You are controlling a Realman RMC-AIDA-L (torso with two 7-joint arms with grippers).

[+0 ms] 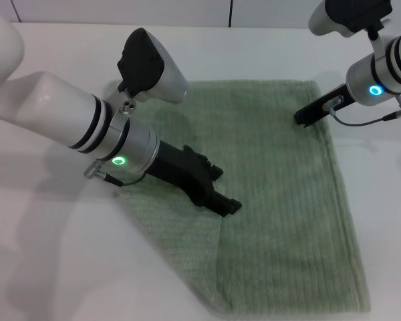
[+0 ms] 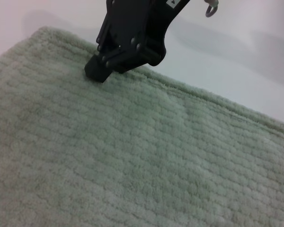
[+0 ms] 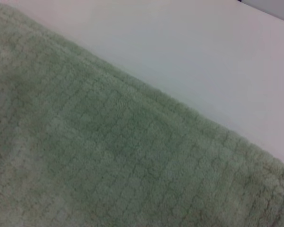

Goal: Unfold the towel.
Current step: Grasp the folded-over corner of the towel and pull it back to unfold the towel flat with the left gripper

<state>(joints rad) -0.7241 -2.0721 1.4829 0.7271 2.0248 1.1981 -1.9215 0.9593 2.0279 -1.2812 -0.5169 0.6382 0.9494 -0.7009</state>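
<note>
The sage-green ribbed towel (image 1: 281, 200) lies flat on the white table, with a triangular flap folded over at its near left corner (image 1: 187, 247). My left gripper (image 1: 227, 190) hovers low over the towel's left part, just beyond that flap, with its black fingers apart and nothing between them. My right gripper (image 1: 301, 119) rests its tip on the towel near the far right corner. The left wrist view shows that right gripper (image 2: 97, 73) as a single closed tip against the towel's edge (image 2: 189, 92). The right wrist view shows only towel (image 3: 109, 156) and table.
White table (image 1: 267, 47) surrounds the towel on all sides. The table's far edge runs along the top of the head view. A thin cable (image 1: 367, 120) hangs from my right wrist beside the towel's right edge.
</note>
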